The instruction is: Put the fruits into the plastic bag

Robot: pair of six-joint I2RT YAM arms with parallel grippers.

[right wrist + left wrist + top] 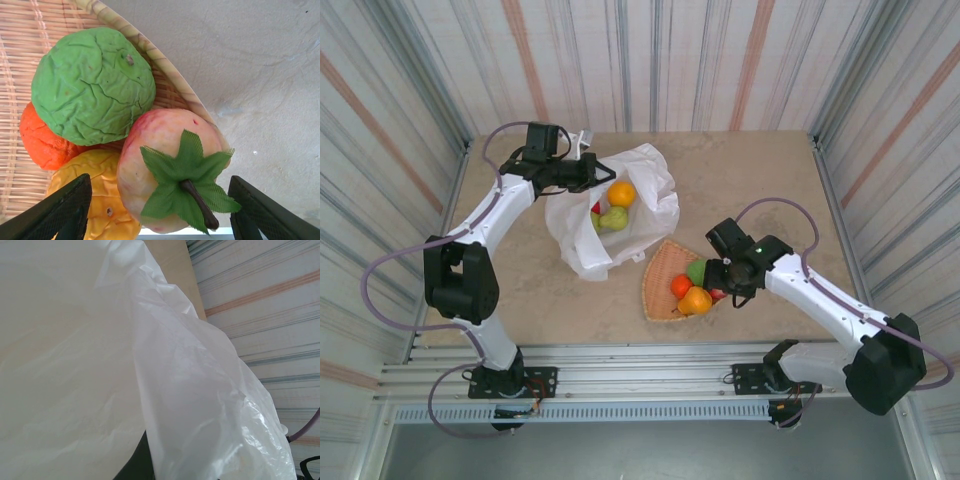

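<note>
Left gripper [582,172] pinches the plastic bag [655,212] rim at the table's eleven o'clock, mouth open. Right gripper [159,200], jaws wide, straddles the pink fruit [165,145] at the tray's [165,75] four o'clock edge; centre on its body below the leaf, close gently

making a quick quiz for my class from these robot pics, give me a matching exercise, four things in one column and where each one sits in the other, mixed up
Things
1. pear
2. wrinkled green fruit
3. pink fruit with leafy stem
4. bag

Places
a. on the tray, leaning on the pink fruit
b. rim pinched by the shut left tool
c. between the open fingers of the right tool
d. inside the bag, beside an orange

Pairs: 1-d, 2-a, 3-c, 4-b
</note>
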